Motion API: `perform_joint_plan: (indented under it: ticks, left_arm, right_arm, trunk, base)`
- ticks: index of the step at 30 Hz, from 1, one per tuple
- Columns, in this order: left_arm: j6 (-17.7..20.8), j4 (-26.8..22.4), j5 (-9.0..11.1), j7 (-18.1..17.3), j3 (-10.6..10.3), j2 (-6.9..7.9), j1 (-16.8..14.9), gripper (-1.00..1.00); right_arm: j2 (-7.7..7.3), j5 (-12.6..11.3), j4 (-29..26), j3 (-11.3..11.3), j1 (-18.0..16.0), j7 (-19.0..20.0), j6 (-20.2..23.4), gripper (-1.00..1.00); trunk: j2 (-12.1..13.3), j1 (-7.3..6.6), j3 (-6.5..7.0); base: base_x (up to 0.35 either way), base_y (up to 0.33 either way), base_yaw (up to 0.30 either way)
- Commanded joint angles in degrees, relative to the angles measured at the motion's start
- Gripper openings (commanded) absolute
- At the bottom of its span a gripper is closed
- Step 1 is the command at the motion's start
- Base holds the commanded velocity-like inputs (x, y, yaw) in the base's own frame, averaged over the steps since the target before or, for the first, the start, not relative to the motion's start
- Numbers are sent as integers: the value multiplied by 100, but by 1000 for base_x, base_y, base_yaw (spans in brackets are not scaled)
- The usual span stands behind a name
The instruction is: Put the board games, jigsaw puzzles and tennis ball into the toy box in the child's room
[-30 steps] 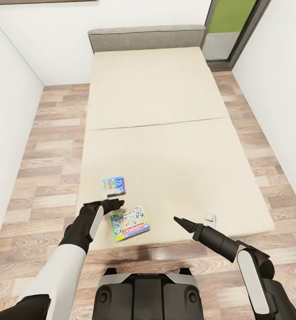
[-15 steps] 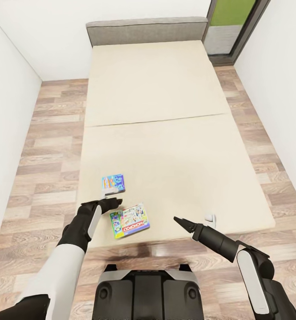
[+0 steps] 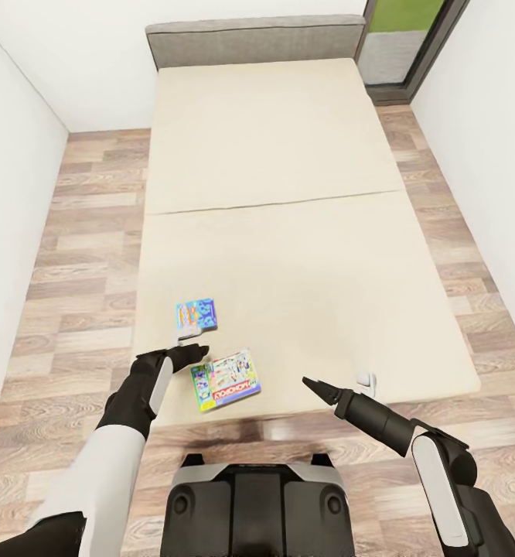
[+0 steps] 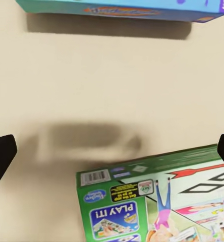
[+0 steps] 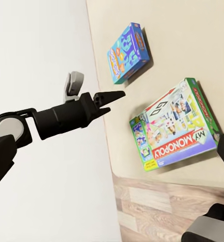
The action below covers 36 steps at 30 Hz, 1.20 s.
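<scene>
Two board games lie on the near left part of the beige bed (image 3: 288,255). One is a small blue box (image 3: 197,316) (image 4: 122,9) (image 5: 126,53). The other is a green Monopoly box (image 3: 226,380) (image 4: 162,201) (image 5: 175,126), closer to the bed's edge. My left gripper (image 3: 192,343) (image 4: 112,151) (image 5: 98,89) hovers open above the mattress between the two boxes and holds nothing. Over the bed's near edge, well right of the boxes, my right gripper (image 3: 337,381) stands open and empty.
A grey headboard (image 3: 254,42) closes the bed's far end. Wood-plank floor (image 3: 80,255) runs along both sides, with white walls close by. A dark-framed glass door (image 3: 408,46) stands at the far right. My base (image 3: 257,503) is just back from the bed's near edge.
The whole head view has shifted, so the headboard sits higher in the picture. Both grippers and the two boxes keep nearly the same places relative to each other.
</scene>
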Motion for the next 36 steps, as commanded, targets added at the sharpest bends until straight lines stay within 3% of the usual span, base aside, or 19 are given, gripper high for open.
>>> perform_joint_plan:
  ticks: [1,10,20,36]
  left_arm:
    - [32,-10,4,-18,27,-6,-2,100]
    - [5,-22,4,-19,39,-3,-2,100]
    - [-332,-19,-9,-11,-8,-10,-2,100]
    - [-417,-17,-39,-12,-61,-19,-2,100]
  right_arm:
    - [3,-9,-2,-9,-3,14,31,100]
    - [3,-9,-1,-9,-3,12,31,100]
    - [3,-9,0,-9,-3,12,31,100]
    - [3,-9,7,-9,-3,15,30,100]
  trunk:
    - [-9,3,-16]
    - [-9,3,-100]
    - [-9,3,-194]
    - [-9,3,-344]
  base:
    - [0,0,0]
    - [0,0,0]
    - [0,0,0]
    - [0,0,0]
